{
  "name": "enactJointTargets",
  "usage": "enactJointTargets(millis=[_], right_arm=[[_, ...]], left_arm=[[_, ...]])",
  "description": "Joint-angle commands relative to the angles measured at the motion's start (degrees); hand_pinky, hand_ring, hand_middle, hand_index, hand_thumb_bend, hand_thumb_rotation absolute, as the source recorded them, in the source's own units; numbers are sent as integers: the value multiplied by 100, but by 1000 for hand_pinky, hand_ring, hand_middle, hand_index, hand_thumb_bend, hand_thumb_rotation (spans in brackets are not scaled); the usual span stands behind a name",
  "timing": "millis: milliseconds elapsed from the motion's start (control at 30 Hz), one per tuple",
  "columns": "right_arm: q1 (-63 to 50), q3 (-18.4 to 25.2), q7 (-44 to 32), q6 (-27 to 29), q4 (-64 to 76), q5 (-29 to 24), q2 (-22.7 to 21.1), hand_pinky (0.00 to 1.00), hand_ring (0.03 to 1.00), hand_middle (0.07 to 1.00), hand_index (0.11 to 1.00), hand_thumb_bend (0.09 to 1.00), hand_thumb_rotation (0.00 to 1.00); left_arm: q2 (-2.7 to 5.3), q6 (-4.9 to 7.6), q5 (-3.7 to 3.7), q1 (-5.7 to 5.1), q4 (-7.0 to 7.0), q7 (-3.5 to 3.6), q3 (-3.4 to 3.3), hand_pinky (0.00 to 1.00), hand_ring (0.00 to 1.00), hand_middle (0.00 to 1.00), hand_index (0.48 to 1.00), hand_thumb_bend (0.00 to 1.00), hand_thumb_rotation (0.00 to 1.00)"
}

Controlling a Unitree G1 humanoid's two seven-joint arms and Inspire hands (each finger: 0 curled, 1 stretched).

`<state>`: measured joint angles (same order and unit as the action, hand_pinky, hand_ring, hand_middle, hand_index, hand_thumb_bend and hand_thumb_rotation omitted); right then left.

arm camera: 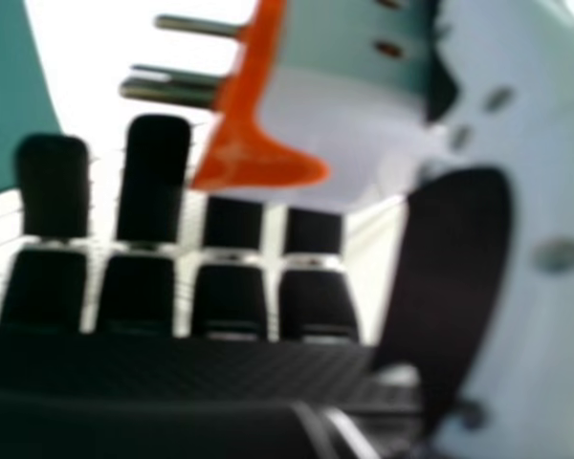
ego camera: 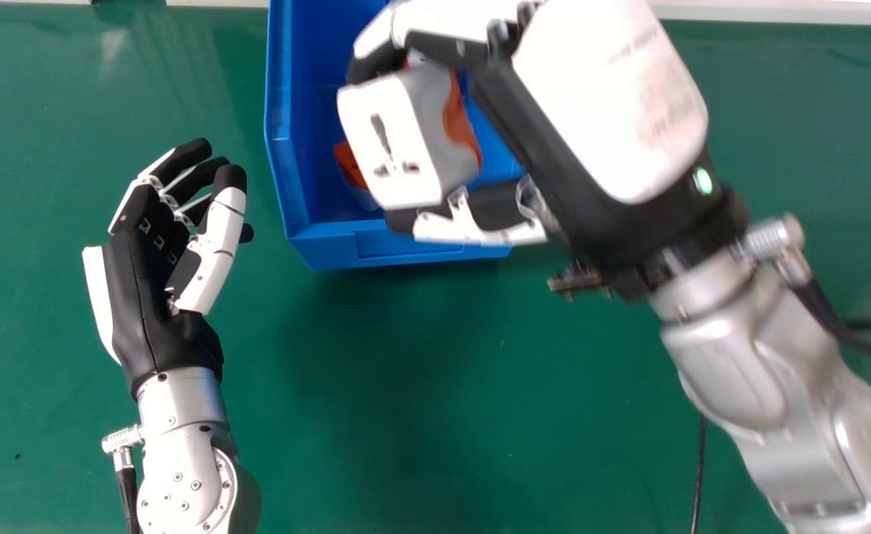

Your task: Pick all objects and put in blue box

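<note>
One adapter (ego camera: 422, 119), sockets facing up and left, slants lengthwise near-to-far, gripped in the right hand's (ego camera: 606, 96) half-curled fingers (ego camera: 443, 50).

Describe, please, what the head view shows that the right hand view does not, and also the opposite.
Head view: the blue box, an orange piece inside it, the left hand, and the white socket face of the plug adapter.
Right hand view: the metal prongs of the adapter.
Both: the adapter's body with its orange part, the right hand holding it, and some green table.
</note>
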<state>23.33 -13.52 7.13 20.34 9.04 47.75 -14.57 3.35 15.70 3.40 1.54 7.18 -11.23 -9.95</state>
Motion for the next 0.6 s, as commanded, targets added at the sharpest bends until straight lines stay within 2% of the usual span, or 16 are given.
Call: enactJointTargets(millis=[0, 200, 300, 467, 567], right_arm=[[495, 34, 268, -32, -485, -2, 37, 332, 441, 512, 482, 501, 0], [1437, -208, 1011, 186, -1971, 281, -20, 335, 447, 508, 476, 501, 0], [1979, -437, 1481, 374, -2837, 504, -87, 336, 447, 507, 477, 500, 0], [2657, -854, 1990, 374, -4044, 841, -138, 335, 448, 508, 477, 500, 0], [3050, -1168, 2256, 361, -4801, 1056, -159, 334, 448, 508, 478, 499, 0]], left_arm=[[37, 83, 10, 13, -98, 32, 25, 494, 616, 686, 683, 564, 322], [75, 106, -29, -10, -107, -21, 35, 500, 620, 689, 687, 561, 321], [75, 117, -37, -36, -124, -12, 53, 501, 621, 690, 689, 562, 321], [64, 142, -41, -72, -144, -9, 58, 503, 623, 692, 691, 562, 321], [43, 197, -27, -102, -115, 45, 63, 503, 624, 692, 693, 561, 319]])
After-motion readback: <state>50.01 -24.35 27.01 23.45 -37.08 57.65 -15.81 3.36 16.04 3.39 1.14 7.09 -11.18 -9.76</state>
